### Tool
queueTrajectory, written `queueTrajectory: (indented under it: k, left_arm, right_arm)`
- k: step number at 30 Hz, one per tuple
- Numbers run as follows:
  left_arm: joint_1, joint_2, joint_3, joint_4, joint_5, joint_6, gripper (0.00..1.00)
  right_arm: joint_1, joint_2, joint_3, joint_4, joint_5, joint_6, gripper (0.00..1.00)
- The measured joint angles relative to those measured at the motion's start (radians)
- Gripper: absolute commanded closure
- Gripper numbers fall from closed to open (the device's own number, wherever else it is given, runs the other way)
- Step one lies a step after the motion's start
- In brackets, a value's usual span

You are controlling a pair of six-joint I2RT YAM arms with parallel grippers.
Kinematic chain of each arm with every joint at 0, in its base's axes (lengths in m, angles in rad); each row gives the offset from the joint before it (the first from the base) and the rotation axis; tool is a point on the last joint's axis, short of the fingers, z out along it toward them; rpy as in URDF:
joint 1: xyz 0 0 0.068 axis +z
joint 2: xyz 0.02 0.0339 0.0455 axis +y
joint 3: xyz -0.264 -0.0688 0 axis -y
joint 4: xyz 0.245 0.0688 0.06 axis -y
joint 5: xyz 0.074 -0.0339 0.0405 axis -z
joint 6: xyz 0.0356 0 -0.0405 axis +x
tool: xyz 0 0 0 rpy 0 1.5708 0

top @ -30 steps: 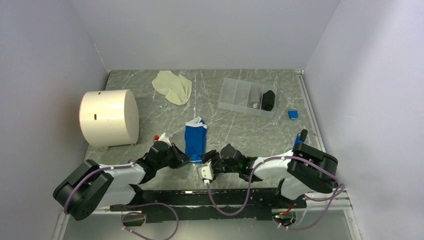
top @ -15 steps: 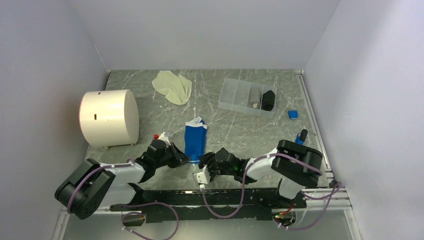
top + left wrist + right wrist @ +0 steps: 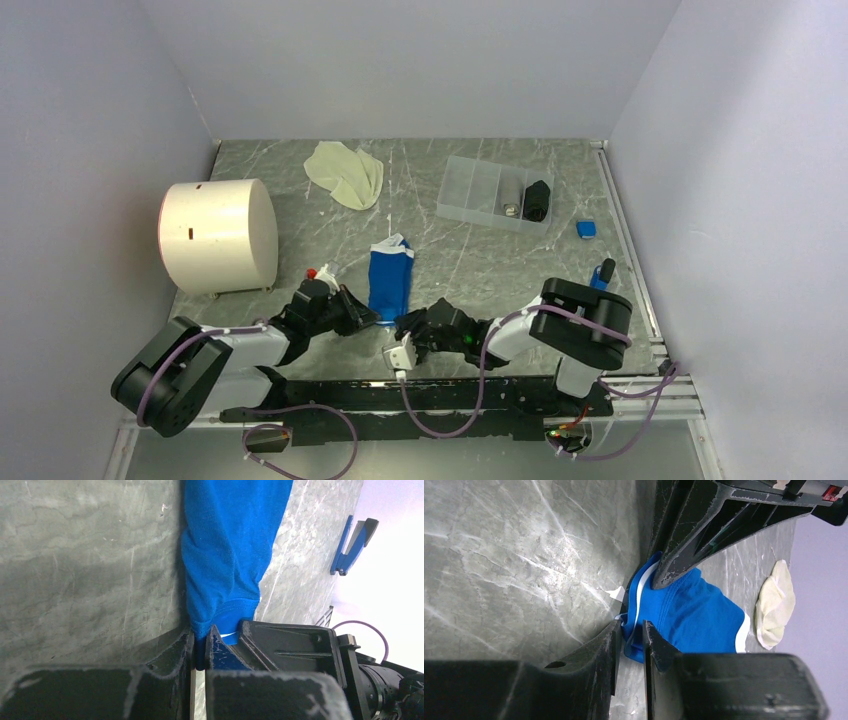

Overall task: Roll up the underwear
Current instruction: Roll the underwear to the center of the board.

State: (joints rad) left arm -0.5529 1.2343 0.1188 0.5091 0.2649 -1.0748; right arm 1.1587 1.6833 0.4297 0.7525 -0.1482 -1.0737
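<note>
The left hand [image 3: 366,318] was clenched on the near hem of the blue underwear [image 3: 390,280]. In its wrist view the two fingers [image 3: 182,642] stood almost together at the left hand [image 3: 200,632], with a fold of blue cloth [image 3: 230,555] pinched between them. The right hand [image 3: 406,326] was closing on the same hem just at 3 o'clock of the left. In its own view the right hand [image 3: 630,630] had its fingers [image 3: 651,642] nearly shut on the white edging of the blue underwear [image 3: 694,615]. A left finger crossed in from the top of that view and pressed on the cloth.

From both hands the blue underwear ran toward 12 o'clock as a narrow folded strip flat on the table [image 3: 470,265], its white-edged end farthest from the arms.

The cream underwear [image 3: 345,172] lay crumpled well apart at 11 o'clock, near the back wall; it showed too in the right wrist view [image 3: 776,605].

A white drum [image 3: 220,235] lay on its side at 10 o'clock. A clear divided tray [image 3: 462,193] sat at 1 o'clock, a black item [image 3: 537,200] in its right end. A small blue block [image 3: 586,229] lay just beyond the tray at 3 o'clock.
</note>
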Motion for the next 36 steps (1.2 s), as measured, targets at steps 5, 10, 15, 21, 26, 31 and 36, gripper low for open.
queueTrajectory:
  k: [5, 10, 15, 21, 26, 31, 36]
  left_arm:
    - [0.005, -0.009, -0.002, -0.005, -0.001, 0.000, 0.95]
    - [0.007, -0.014, -0.003, -0.010, -0.001, 0.000, 0.95]
    - [0.014, -0.045, -0.021, -0.016, -0.011, -0.004, 0.68]
    - [0.016, -0.151, -0.020, -0.092, -0.025, -0.014, 0.27]
    - [0.017, -0.286, -0.016, -0.217, -0.064, -0.005, 0.19]
    - [0.017, -0.404, -0.025, -0.343, -0.098, 0.010, 0.21]
    - [0.017, -0.447, -0.029, -0.401, -0.099, 0.022, 0.28]
  right_arm:
    - [0.004, 0.018, 0.003, 0.027, 0.017, 0.001, 0.80]
    - [0.003, 0.030, 0.015, 0.025, 0.019, 0.021, 0.94]
    - [0.000, 0.033, 0.048, -0.006, 0.015, 0.058, 1.00]
    - [-0.023, 0.001, 0.075, -0.074, -0.042, 0.157, 1.00]
    - [-0.051, -0.057, 0.104, -0.143, -0.131, 0.304, 1.00]
    - [-0.074, -0.070, 0.104, -0.147, -0.215, 0.457, 1.00]
    - [-0.091, -0.059, 0.104, -0.123, -0.270, 0.585, 1.00]
